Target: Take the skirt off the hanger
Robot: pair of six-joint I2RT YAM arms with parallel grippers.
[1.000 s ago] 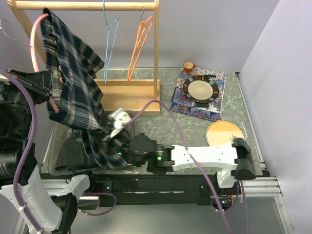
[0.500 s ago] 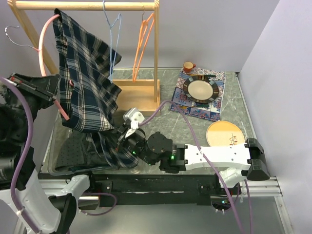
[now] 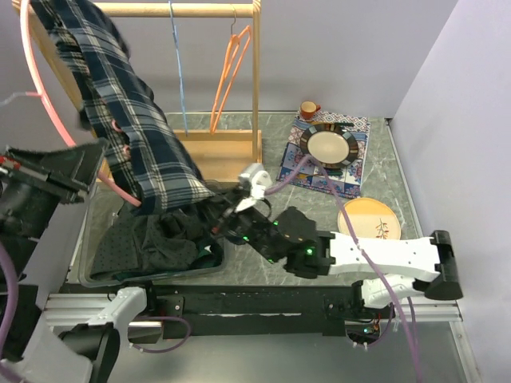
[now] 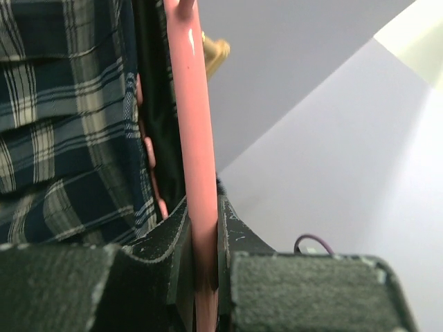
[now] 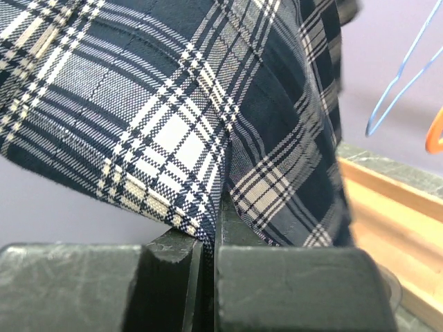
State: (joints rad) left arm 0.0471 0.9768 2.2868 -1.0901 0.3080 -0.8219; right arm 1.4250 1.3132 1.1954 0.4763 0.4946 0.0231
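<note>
The skirt (image 3: 132, 128) hangs on its hanger (image 4: 197, 173) at the left over a bin (image 3: 152, 275), with the rack (image 3: 256, 80) behind. Right of the rack a plate (image 3: 328, 146) lies on a placemat (image 3: 351, 182), a cup (image 3: 308, 109) behind, a second plate (image 3: 368, 219) in front.

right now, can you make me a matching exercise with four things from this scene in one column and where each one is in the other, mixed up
Things:
1. pink hanger
2. plaid skirt
3. orange hanger
4. dark-rimmed plate

Places:
A. lying on the patterned cloth
B. pinched in the right gripper
C. hooked on the wooden rail
D. clamped in the left gripper

Pairs: 1-D, 2-B, 3-C, 4-A
</note>
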